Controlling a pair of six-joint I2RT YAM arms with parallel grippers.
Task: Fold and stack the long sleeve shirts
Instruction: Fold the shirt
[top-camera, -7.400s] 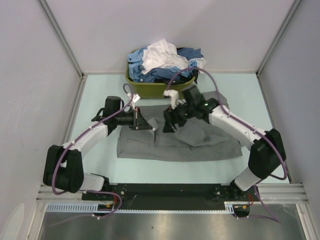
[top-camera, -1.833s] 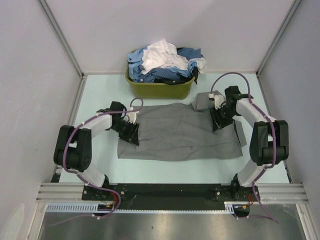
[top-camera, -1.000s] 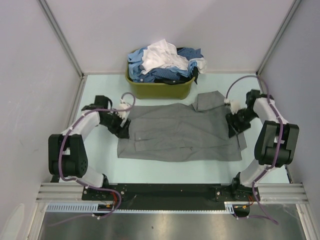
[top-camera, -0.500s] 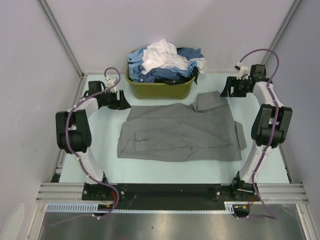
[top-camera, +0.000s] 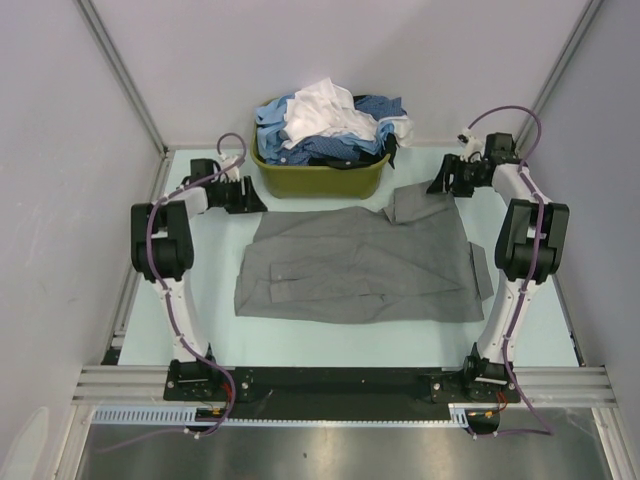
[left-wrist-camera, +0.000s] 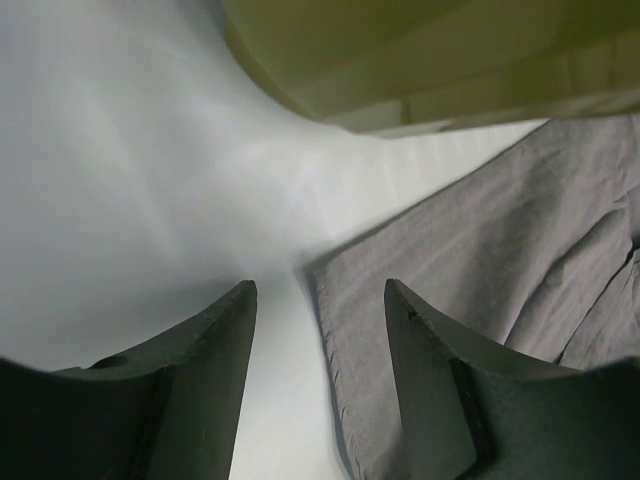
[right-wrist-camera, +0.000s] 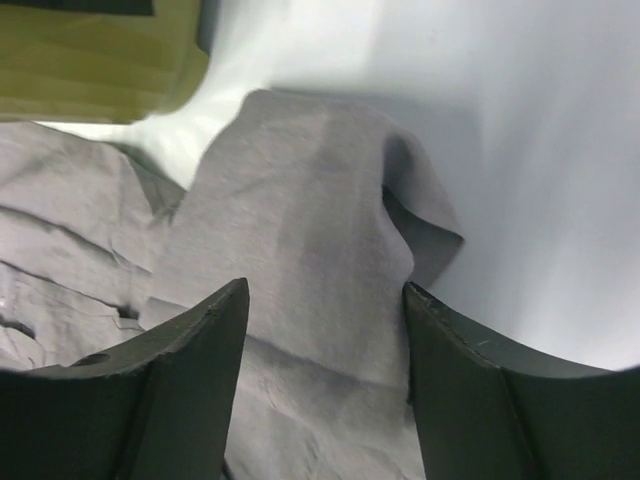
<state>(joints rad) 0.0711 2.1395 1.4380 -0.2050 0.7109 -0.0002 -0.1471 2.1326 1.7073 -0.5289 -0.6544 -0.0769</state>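
Where the left gripper (left-wrist-camera: 320, 290) is: low at the back left corner of the grey shirt (top-camera: 360, 265), with its jaws apart and nothing in them.
Left risk: most of the gap sits over bare table (left-wrist-camera: 130, 180). If it shuts here, it may pinch air or only the hem.
Right gripper (right-wrist-camera: 325, 285): its jaws are apart and empty too, above a turned-over flap (right-wrist-camera: 300, 200) at the shirt's back right corner.
Right risk: it may catch only the top layer. Then the flap could slip out or bunch up.
Both together: if one grabs and the other misses, the shirt would twist.
Basket (top-camera: 320, 178): near both grippers, closest to the left one, and full of more shirts (top-camera: 325, 125). A wide swing could bump it.
Shirt now: spread on the table, wrinkled, not folded yet.
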